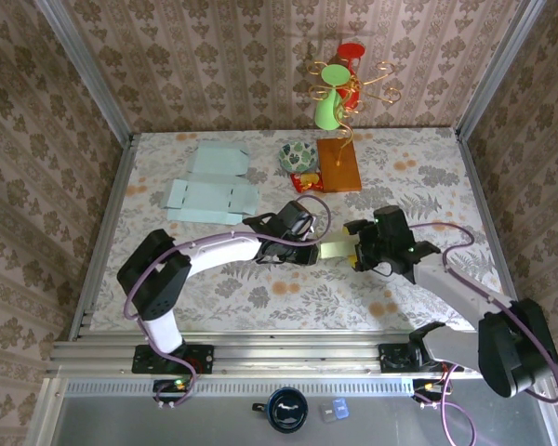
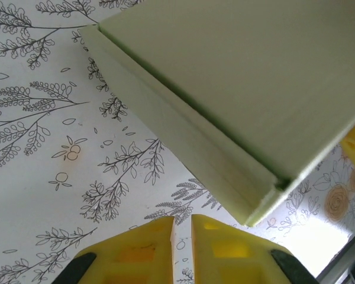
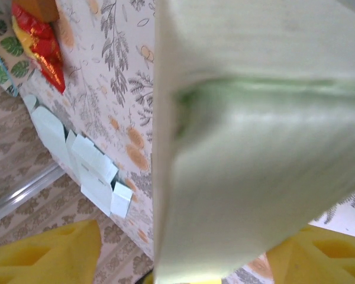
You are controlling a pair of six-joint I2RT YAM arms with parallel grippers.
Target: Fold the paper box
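White floral table [image 1: 260, 297], pale-green paper box [image 1: 336, 249] mid-table between my two grippers, my right gripper [image 3: 183, 248] fingers wide apart, straddling one end of it, my left gripper [image 2: 181, 236] fingers nearly together, empty, box edge just past the tips

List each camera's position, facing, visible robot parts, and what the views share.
Top external: above and behind the bases, looking down on the floral table; both arms show, with the pale green paper box between the left gripper and right gripper.
Left wrist: on the left arm, facing the box's edge; its shut yellow fingers show below.
Right wrist: on the right arm, facing the box between open yellow fingers.
Shared: all three show the box.
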